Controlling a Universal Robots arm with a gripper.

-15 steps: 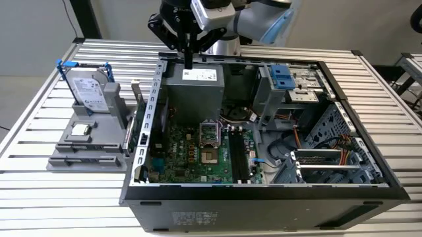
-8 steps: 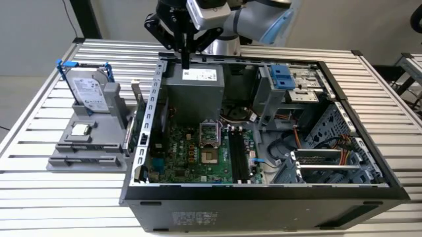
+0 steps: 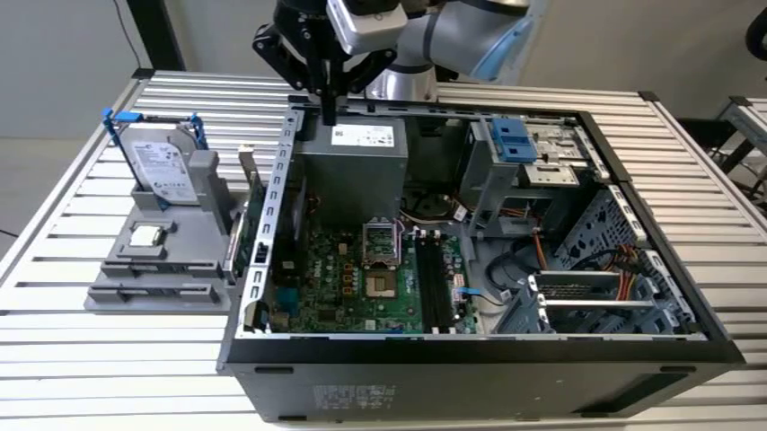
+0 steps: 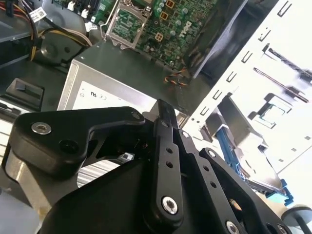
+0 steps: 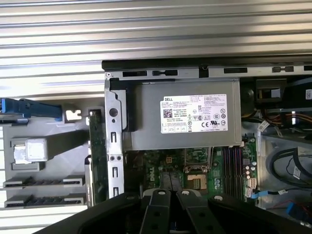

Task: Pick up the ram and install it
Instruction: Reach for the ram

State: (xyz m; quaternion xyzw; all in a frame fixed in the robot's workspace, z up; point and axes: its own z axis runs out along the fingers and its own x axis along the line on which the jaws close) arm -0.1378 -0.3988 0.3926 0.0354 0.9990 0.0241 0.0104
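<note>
A black and grey desktop computer case (image 3: pixel 480 359) lies open on its side on the slatted metal tabletop (image 3: pixel 120 359). Inside it sits a green motherboard (image 3: pixel 348 278) with long black memory slots (image 3: pixel 434 283) and an open square processor socket (image 3: pixel 381 242) beside them. On the exterior view's left of the case stands a grey plastic holder (image 3: pixel 156 292) carrying a small square silver processor chip (image 3: pixel 146 236). The ram (image 3: pixel 246 211), a long, thin, dark circuit-board stick, stands edge-on in the long low slots at the front of this holder; the first wrist view shows it (image 5: pixel 96 156) as a narrow strip at the lower left. Farther back in the holder a silver hard drive with blue brackets (image 3: pixel 162 162) leans upright. Deeper in the case lies a grey metal power supply box (image 3: pixel 354 171) with a white label on top. Farthest back, the black end effector (image 3: pixel 330 115) hangs on the grey arm over the case's far rim, above the power supply's corner on the exterior view's left. Its fingers are pressed together with nothing between them, as the first wrist view (image 5: pixel 170 192) and the second wrist view (image 4: pixel 165 114) also show. It is apart from the ram, which sits untouched in the holder.
</note>
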